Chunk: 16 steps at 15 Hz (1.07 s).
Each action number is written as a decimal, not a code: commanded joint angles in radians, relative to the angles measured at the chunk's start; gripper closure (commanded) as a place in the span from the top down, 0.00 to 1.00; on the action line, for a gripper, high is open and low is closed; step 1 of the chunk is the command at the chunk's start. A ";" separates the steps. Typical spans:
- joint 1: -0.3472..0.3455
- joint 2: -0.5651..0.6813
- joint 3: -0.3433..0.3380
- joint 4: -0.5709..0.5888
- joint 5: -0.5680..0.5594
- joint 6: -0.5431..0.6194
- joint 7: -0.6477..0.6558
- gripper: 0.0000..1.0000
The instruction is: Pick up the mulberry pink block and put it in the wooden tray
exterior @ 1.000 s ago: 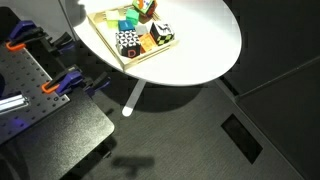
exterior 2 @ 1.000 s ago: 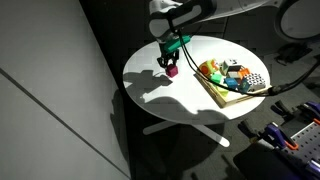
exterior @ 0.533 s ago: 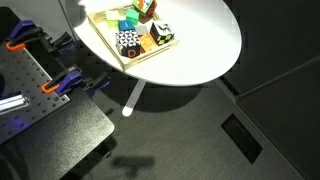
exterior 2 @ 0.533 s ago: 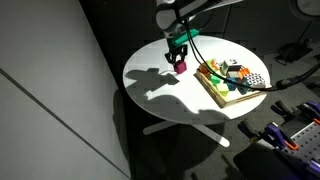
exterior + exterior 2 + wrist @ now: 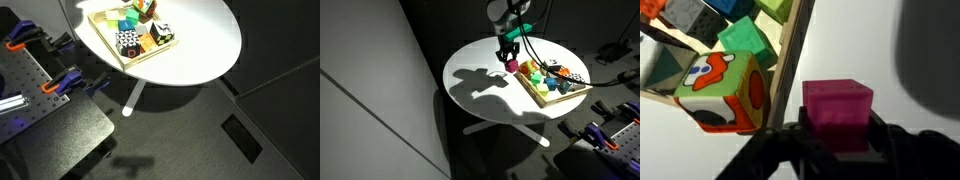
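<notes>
Gripper (image 5: 509, 61) jaws pinch the mulberry pink block (image 5: 837, 108) just outside the wooden tray (image 5: 796, 45). Carried low, it might clip the rim; dropped onto the crowded toy blocks (image 5: 725, 90), it could tumble out.

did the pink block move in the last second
Yes. The mulberry pink block, held in the gripper, has moved across the table toward the wooden tray, now close beside its rim.

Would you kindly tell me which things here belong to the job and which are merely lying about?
Job in hand:
small magenta-pink block, held in the gripper
shallow pale wooden tray

Lying about:
green block, orange-and-white printed block and black-and-white checkered block, all in the tray
round white table
</notes>
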 commanded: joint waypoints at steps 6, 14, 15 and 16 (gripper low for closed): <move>-0.086 -0.264 0.034 -0.377 0.000 0.153 -0.018 0.31; -0.152 -0.425 0.047 -0.619 0.030 0.341 -0.062 0.31; -0.134 -0.358 0.039 -0.546 -0.001 0.312 -0.030 0.56; -0.139 -0.374 0.040 -0.565 0.004 0.318 -0.033 0.56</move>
